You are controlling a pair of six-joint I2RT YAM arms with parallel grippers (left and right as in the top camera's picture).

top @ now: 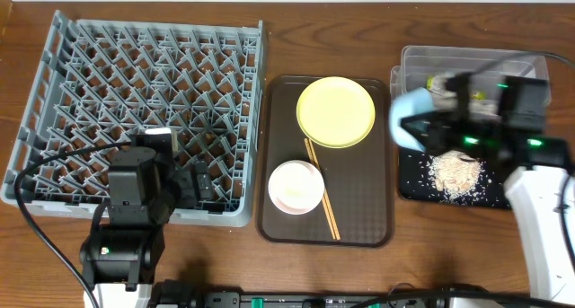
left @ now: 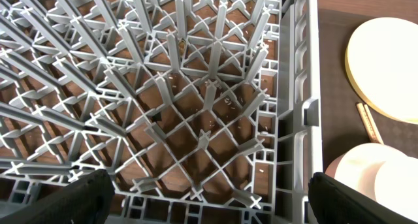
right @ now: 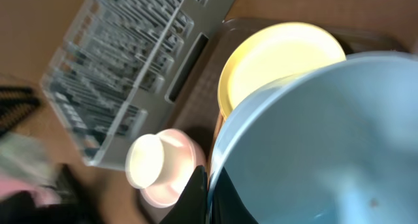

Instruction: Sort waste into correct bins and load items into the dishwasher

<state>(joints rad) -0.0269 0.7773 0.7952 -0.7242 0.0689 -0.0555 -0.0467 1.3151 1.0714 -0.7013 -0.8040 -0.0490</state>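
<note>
Asker: Overhead first. Anything in the right gripper [top: 420,128]?

Replier: Yep. Clamped on the light blue bowl [top: 409,118], held at the left ends of the clear tub [top: 422,58] and black tray [top: 409,189], just right of the brown tray [top: 364,214]. Down in the black tray, the rice pile [top: 455,174]. On the brown tray: yellow plate [top: 335,111], chopsticks [top: 321,189] and pink bowl [top: 314,200] with the white cup [top: 296,184] inside. Way over on the left, the grey dish rack [top: 254,119].

Asker: And the left gripper [top: 205,184]?

Replier: Parked over the rack's front edge, near its right corner. Can't tell the finger state from up there.

Asker: Left wrist cam then?

Replier: Sorts that out. Fingers [left: 85,198] spread wide, one in each bottom corner, only rack pegs and a few pale specks [left: 225,100] between them. Past the rack wall on the right, edge of the plate, chopstick ends and the cup.

Asker: Right wrist?

Replier: Mostly blue bowl, filling the right side. Dark fingers [right: 196,198] pinching its rim at the bottom. Plate peeking out behind, cup-in-pink-bowl lower left, rack blurry top left.
</note>
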